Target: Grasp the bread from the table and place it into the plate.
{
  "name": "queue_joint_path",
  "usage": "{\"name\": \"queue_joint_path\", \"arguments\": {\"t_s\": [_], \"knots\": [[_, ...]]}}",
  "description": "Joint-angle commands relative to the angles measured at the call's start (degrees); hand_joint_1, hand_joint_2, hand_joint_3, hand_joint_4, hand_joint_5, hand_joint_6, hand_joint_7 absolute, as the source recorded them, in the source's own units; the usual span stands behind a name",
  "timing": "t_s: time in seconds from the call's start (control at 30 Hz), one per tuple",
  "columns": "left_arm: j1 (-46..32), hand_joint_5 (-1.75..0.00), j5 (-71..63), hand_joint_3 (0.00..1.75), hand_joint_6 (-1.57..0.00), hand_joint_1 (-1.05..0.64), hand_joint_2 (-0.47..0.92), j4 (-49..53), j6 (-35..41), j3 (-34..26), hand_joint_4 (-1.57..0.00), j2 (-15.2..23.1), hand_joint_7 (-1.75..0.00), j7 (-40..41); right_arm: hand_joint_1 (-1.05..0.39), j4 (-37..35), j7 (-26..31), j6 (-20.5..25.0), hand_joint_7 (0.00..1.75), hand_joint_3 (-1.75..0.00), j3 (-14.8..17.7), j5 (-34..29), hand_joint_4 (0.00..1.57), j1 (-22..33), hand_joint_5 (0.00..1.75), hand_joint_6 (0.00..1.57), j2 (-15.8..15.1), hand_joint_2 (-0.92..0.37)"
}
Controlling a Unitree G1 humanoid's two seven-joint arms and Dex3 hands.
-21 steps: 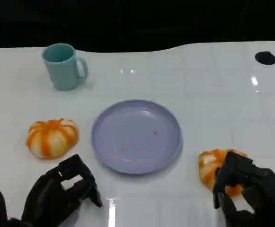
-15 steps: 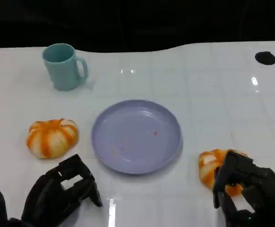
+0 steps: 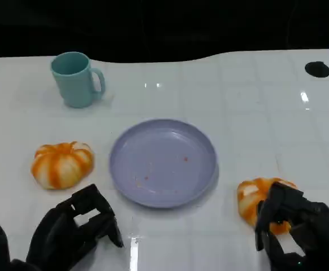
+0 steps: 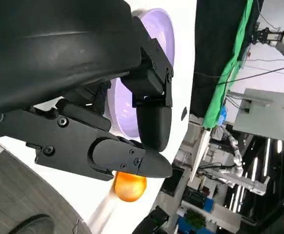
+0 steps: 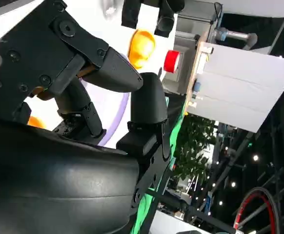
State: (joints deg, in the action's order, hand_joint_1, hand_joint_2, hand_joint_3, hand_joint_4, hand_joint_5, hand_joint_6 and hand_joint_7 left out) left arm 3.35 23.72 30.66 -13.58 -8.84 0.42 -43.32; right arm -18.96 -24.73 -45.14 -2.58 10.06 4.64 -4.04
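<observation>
My right hand [image 3: 294,228], lower right of the head view, has its fingers in the air above the bread [image 3: 256,201] on the worktop [image 3: 255,113]; they do not grip it; a shallow hold could drop it short of the plate [image 3: 163,162] (my left hand [image 3: 74,231] idles, curled on nothing).

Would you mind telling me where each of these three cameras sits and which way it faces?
Head view: high on the robot, looking down at the white table: plate, mug, two breads, left hand, right hand.
Left wrist view: behind the left hand, facing the plate and the bread on the right.
Right wrist view: behind the right hand, facing the bread on the left.
Shared: both wrist views show a bread and the plate, as the head view does.
</observation>
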Motion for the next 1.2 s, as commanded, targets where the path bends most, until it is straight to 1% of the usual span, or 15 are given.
{"name": "queue_joint_path", "arguments": {"t_s": [0.03,0.1,0.17,0.23,0.27,0.3,0.4,0.5,0.57,0.6,0.67,0.73,0.83,1.0,1.2], "knots": [[-0.7,-1.75,-0.5,0.08,-0.67,-0.66,0.92,-1.2,0.4,-0.2,-0.69,1.1,-1.42,0.7,-0.39,1.3,-0.5,1.5,1.65,-1.53,0.1,1.8,0.87,0.5,1.75,0.62,-0.3,-0.30],[-0.8,-1.75,-0.5,0.08,-0.67,-0.65,0.92,-1.3,0.4,-0.3,-0.69,1.1,-1.42,0.6,-0.37,1.5,-1.0,1.6,1.65,-1.53,0.1,2.7,0.86,0.5,1.75,0.61,-0.1,-0.30],[-0.8,-1.75,-0.6,0.09,-0.66,-0.65,0.92,-1.2,-0.1,-0.3,-0.69,1.0,-1.42,0.4,-0.38,1.4,-1.2,1.2,1.62,-1.47,0.2,3.1,0.83,0.4,1.75,0.60,0.1,-0.33],[-0.9,-1.75,-0.5,0.09,-0.66,-0.65,0.92,-1.3,0.0,-0.4,-0.69,1.0,-1.42,0.3,-0.40,0.2,-0.9,-1.5,1.56,-1.40,0.7,2.2,0.79,-0.4,1.75,0.57,0.2,-0.36],[-0.9,-1.75,-0.4,0.09,-0.66,-0.64,0.92,-1.3,0.1,-0.4,-0.69,1.0,-1.42,0.2,-0.41,-0.5,-0.8,-2.7,1.48,-1.30,0.9,1.9,0.70,-0.7,1.75,0.53,0.2,-0.41],[-0.8,-1.75,-0.4,0.09,-0.66,-0.64,0.92,-1.2,0.0,-0.4,-0.69,1.0,-1.42,0.1,-0.42,-0.7,-0.7,-3.7,1.43,-1.26,1.1,1.4,0.64,-1.0,1.72,0.50,0.0,-0.43],[-0.9,-1.75,-0.4,0.09,-0.66,-0.64,0.92,-1.2,-0.2,-0.4,-0.69,1.0,-1.42,0.1,-0.43,-0.5,-0.3,-5.0,1.32,-1.12,1.3,0.0,0.49,-1.4,1.56,0.39,-0.7,-0.51],[-1.0,-1.75,-0.4,0.10,-0.66,-0.64,0.92,-1.6,0.1,-0.4,-0.69,1.0,-1.43,0.3,-0.47,2.3,1.9,-4.4,1.15,-0.84,2.1,-4.8,0.30,-1.3,1.29,0.24,-2.4,-0.63],[-1.0,-1.75,-0.3,0.10,-0.66,-0.64,0.92,-1.8,0.1,-0.4,-0.69,0.9,-1.43,0.3,-0.49,3.8,4.6,-5.0,1.07,-0.67,3.3,-11.8,0.20,-1.4,1.24,0.14,-4.2,-0.70],[-1.1,-1.75,-0.3,0.10,-0.65,-0.63,0.92,-1.9,0.2,-0.4,-0.69,0.9,-1.43,0.3,-0.50,4.7,6.0,-5.0,0.99,-0.56,3.8,-15.5,0.09,-1.5,1.22,0.07,-5.3,-0.75],[-1.2,-1.75,-0.5,0.10,-0.65,-0.63,0.92,-2.0,0.1,-0.3,-0.69,0.9,-1.42,0.4,-0.52,6.5,8.6,-4.6,0.88,-0.37,4.4,-21.6,0.02,-1.4,1.15,0.03,-7.0,-0.84],[-1.2,-1.75,-0.3,0.10,-0.65,-0.63,0.92,-2.0,0.1,-0.4,-0.69,0.8,-1.42,0.4,-0.53,8.6,10.9,-3.4,0.77,-0.22,4.6,-26.4,0.00,-1.0,1.02,0.02,-8.2,-0.90],[-1.1,-1.75,-0.2,0.11,-0.65,-0.61,0.92,-2.0,0.3,-0.4,-0.69,0.8,-1.42,0.3,-0.53,12.2,13.4,-0.3,0.68,-0.11,4.6,-31.8,0.00,-0.2,0.84,0.02,-9.6,-0.91],[-1.3,-1.75,-0.7,0.10,-0.65,-0.62,0.92,-2.3,0.0,-0.2,-0.69,0.8,-1.41,0.7,-0.50,19.0,15.8,5.0,0.54,-0.03,4.3,-40.0,0.00,1.1,0.58,0.06,-12.4,-0.87],[-1.5,-1.75,-0.5,0.10,-0.66,-0.60,0.92,-2.7,0.4,0.0,-0.68,0.5,-1.39,0.7,-0.51,24.8,16.8,11.5,0.39,-0.01,3.0,-49.5,0.00,1.4,0.30,0.03,-16.0,-0.85]]}}
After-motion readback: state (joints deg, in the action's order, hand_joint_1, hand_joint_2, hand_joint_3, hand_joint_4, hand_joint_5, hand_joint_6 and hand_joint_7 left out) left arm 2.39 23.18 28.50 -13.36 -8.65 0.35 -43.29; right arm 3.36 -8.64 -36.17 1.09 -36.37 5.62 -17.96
